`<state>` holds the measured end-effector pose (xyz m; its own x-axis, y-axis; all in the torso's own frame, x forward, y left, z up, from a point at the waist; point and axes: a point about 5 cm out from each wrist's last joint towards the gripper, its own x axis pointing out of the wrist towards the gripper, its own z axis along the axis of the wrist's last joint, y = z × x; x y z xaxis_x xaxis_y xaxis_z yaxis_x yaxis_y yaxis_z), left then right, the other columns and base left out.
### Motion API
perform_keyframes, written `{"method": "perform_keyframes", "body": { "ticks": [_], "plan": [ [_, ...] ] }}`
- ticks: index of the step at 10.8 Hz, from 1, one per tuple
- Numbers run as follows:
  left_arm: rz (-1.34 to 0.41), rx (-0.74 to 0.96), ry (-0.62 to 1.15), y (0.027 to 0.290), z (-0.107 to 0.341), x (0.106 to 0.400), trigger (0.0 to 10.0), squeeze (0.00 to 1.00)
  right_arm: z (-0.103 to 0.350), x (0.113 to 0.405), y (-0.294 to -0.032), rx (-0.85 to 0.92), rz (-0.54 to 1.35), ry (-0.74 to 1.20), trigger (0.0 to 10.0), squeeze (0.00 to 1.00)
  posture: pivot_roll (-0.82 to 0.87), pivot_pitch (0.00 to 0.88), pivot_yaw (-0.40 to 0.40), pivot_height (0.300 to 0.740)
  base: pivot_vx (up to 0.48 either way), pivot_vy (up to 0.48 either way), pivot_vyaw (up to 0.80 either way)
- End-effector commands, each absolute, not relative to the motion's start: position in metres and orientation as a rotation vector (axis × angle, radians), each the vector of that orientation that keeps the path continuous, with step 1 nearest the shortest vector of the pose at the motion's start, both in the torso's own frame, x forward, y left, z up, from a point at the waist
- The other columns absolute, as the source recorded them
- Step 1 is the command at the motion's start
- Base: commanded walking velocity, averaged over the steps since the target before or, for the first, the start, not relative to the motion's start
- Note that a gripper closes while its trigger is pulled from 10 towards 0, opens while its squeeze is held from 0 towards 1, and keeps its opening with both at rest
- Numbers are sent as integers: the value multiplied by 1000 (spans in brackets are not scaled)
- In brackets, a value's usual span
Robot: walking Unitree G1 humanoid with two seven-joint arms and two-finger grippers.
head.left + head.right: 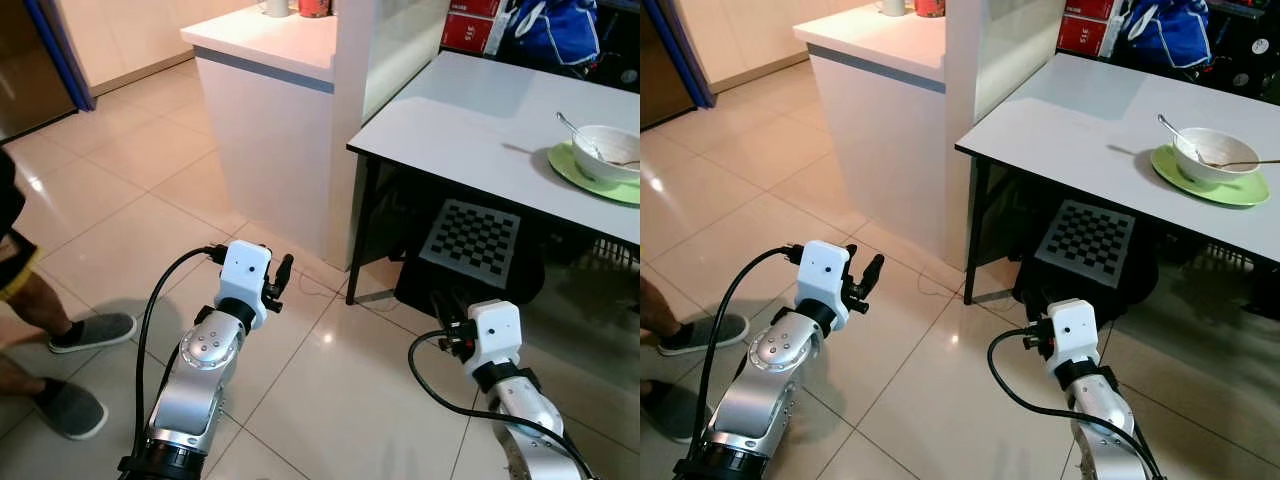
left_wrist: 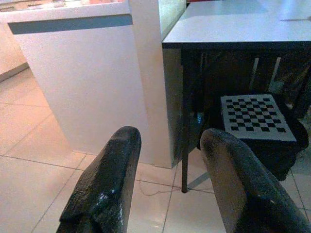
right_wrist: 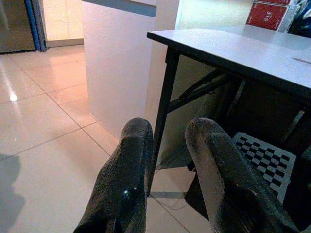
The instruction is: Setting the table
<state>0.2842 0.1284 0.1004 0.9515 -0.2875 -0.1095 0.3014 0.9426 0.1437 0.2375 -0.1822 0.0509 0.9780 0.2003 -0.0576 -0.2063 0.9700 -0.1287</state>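
While both arms are held low over the tiled floor (image 1: 120, 150), nothing is gripped by either. The left gripper (image 2: 167, 184) is seen with its fingers (image 2: 104, 187) parted by a moderate gap, empty, pointed toward the white counter (image 1: 270, 110) and the table leg (image 2: 187, 121). The right gripper (image 3: 167, 179) is seen with its fingers (image 3: 124, 184) set narrowly apart, also empty, aimed at the underside of the grey table (image 1: 1090, 110). On the far right part of that table a white bowl (image 1: 1212, 155) with a spoon (image 1: 1175, 132) in it is set on a green plate (image 1: 1240, 190). A checkerboard panel (image 1: 1088, 240) is propped beneath the table. A person's feet in grey slippers (image 1: 92, 330) are seen at the robot's left.
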Motion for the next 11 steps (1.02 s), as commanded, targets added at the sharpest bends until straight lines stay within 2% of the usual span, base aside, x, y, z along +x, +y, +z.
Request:
{"method": "perform_keyframes", "body": {
  "ticks": [1,2,11],
  "plan": [
    [-301,170,84,126,101,286,10000,0,54,241,-184,-135,208,34,10000,0,-35,0,7,740,0,0,0],
    [-314,166,74,124,101,287,10000,0,53,241,-184,-135,210,36,10000,0,-31,0,10,740,0,0,0],
    [-289,145,119,134,101,290,10000,0,44,241,-176,-117,236,47,10000,0,-14,0,17,740,446,0,0]
  ]
}}
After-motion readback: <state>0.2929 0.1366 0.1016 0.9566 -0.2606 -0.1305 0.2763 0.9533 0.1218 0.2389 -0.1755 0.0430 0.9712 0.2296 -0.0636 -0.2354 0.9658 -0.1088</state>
